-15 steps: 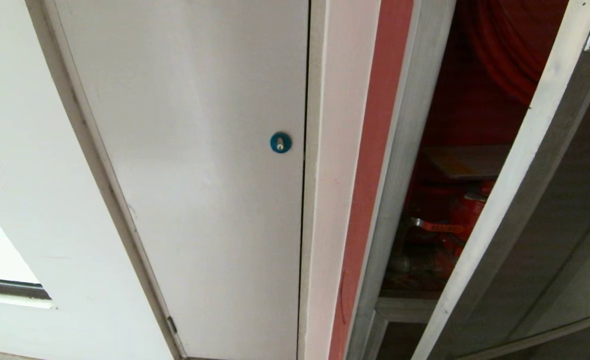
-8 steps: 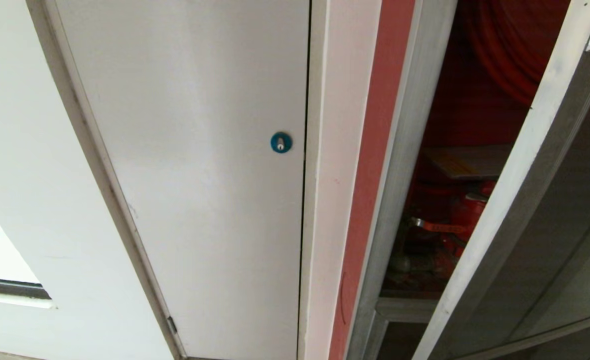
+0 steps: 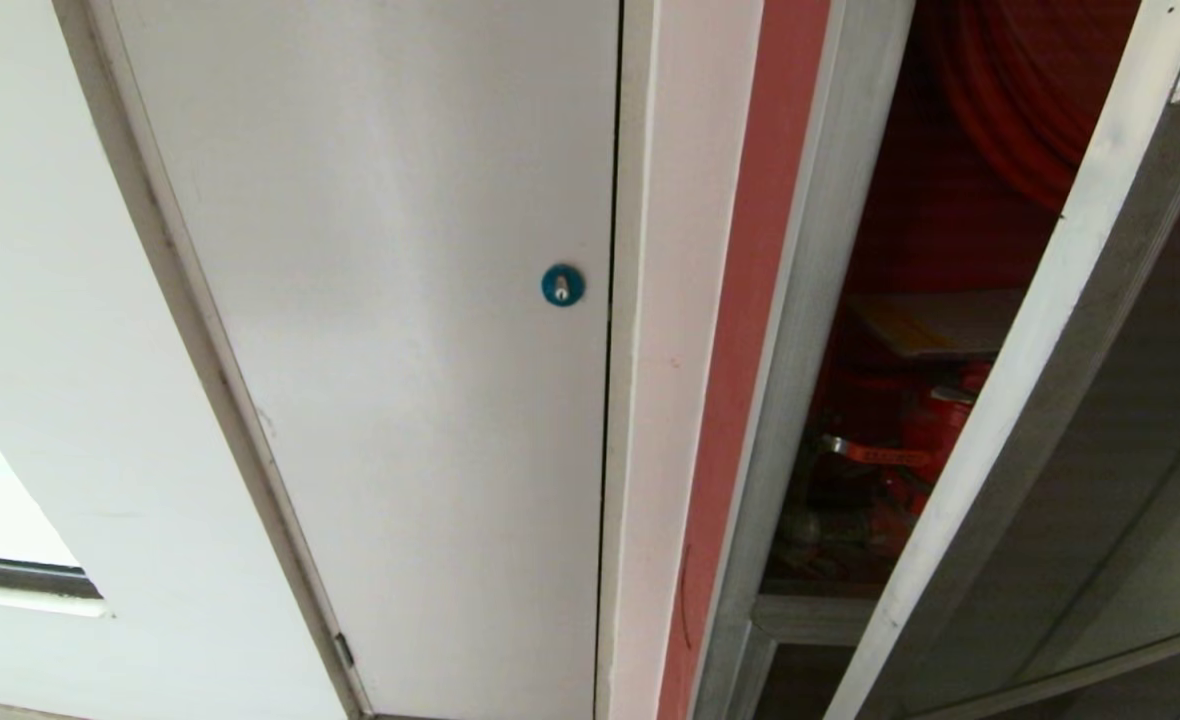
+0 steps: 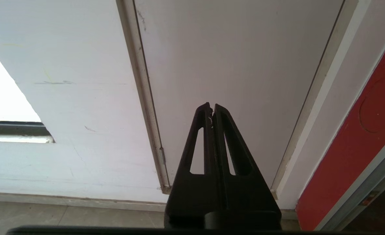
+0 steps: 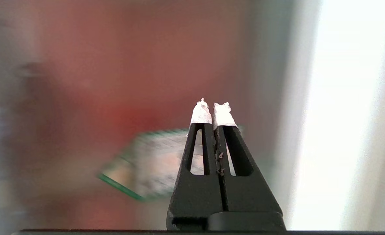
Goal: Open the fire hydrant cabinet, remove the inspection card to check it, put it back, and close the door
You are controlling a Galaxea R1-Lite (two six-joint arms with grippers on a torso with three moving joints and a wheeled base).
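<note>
The door (image 3: 1010,400) had a brushed silver metal frame around dark glossy glass. The white panel (image 3: 400,350) looked smooth and matt, its round lock (image 3: 562,285) blue.

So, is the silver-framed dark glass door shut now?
No: the silver-framed dark glass door stands ajar, showing the red valve inside.

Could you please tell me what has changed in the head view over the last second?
Nothing has visibly changed: the door is ajar as before, showing the red inside of the fire hydrant cabinet, and the white panel with its blue round lock sits as before. Neither gripper enters the head view.
</note>
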